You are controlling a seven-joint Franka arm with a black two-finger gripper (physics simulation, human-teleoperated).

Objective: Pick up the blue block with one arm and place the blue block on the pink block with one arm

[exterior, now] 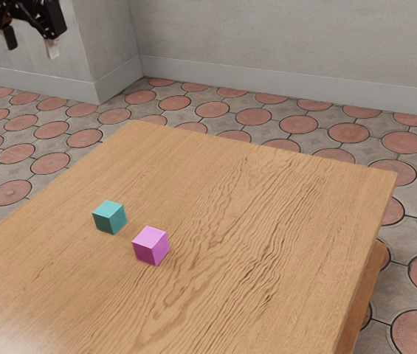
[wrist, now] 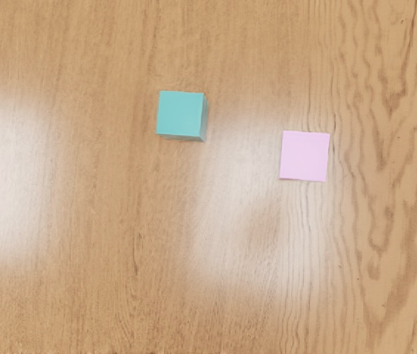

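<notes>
A small teal-blue block [exterior: 109, 217] rests on the wooden table [exterior: 267, 221], toward the exterior view's left. Just to its right and slightly nearer the front sits a pink block [exterior: 150, 245]; a narrow gap separates the two. My gripper [exterior: 29, 43] hangs high in the exterior view's upper left corner, far above the table and well away from both blocks. Its two fingers stand apart, open, with nothing between them. From above, the wrist view shows the teal-blue block [wrist: 181, 114] and the pink block [wrist: 305, 155] side by side on the wood.
The table's edge [exterior: 363, 287] runs down the exterior view's right, and its far corner [exterior: 138, 124] points at the wall. Tiled floor [exterior: 297, 122] surrounds the table. Bare wood lies all around the blocks.
</notes>
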